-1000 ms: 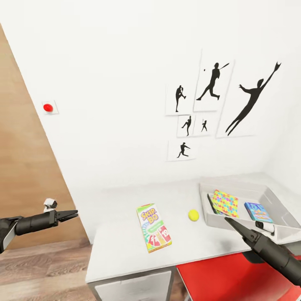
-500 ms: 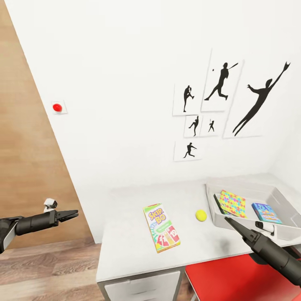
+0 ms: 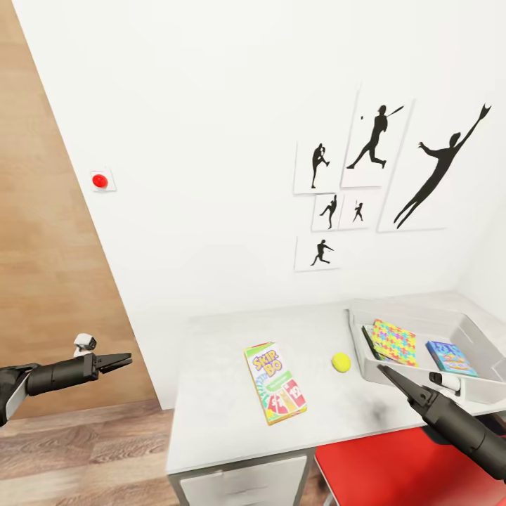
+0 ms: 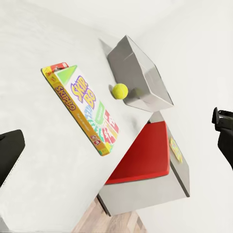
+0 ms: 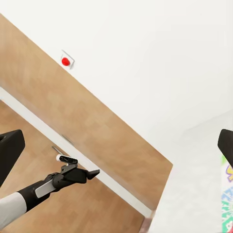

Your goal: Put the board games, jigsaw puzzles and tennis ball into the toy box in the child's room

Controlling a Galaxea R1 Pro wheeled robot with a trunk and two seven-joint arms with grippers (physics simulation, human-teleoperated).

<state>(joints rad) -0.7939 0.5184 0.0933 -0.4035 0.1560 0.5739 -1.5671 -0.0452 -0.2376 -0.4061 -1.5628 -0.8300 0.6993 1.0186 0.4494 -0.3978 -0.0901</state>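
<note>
Head view — Skip-Bo (image 3: pixel 275 383) and ball (image 3: pixel 341 362) lie left of the bin (image 3: pixel 485 391); my grippers (image 3: pixel 121 361) (image 3: pixel 391 375) are open — empty.

Head camera high, looking forward and down on the bench (image 3: pixel 232 414) and wall, left wrist camera facing the Skip-Bo box (image 4: pixel 85 108) closer, shared with head, right wrist camera facing the left end effector (image 5: pixel 93 172)

Toy box (image 3: pixel 469 336) is cut off at 3 o'clock; a dark box under the jigsaw puzzle (image 3: pixel 393 342) is mostly hidden.
</note>
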